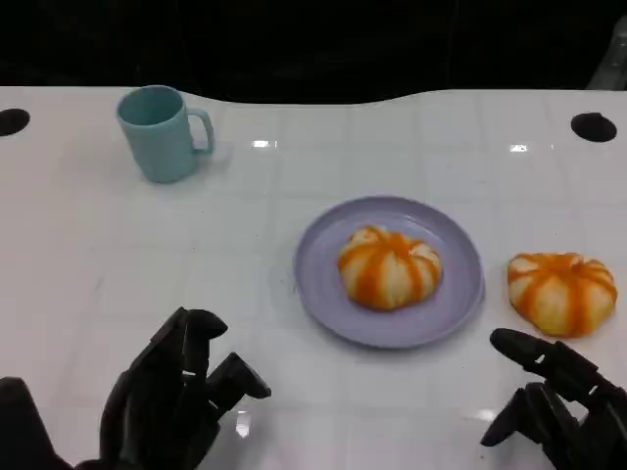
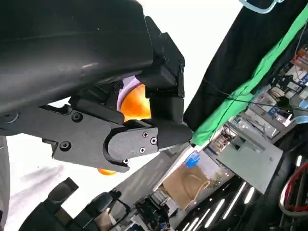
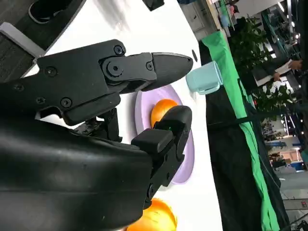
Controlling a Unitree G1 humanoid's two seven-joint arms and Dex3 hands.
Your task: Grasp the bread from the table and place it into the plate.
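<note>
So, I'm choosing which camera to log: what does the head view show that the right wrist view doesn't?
Head view alone: the left hand, mostly closed above bare table, and both breads whole, one on the plate, the other on the table right of it. Right wrist view alone: green cloth and a room beyond the table. Shared: the mug, plate, both breads and the open right hand.

Table from above: one bread plated, one beside the plate.
Lavender plate (image 1: 323, 294) holds an orange-striped bun (image 1: 389, 266). Second bread (image 1: 562, 291) on white table (image 1: 118, 264), just right of the plate. Teal mug (image 1: 162, 132) far left. Left hand (image 1: 181, 392), right hand (image 1: 558, 401) low, holding nothing.
</note>
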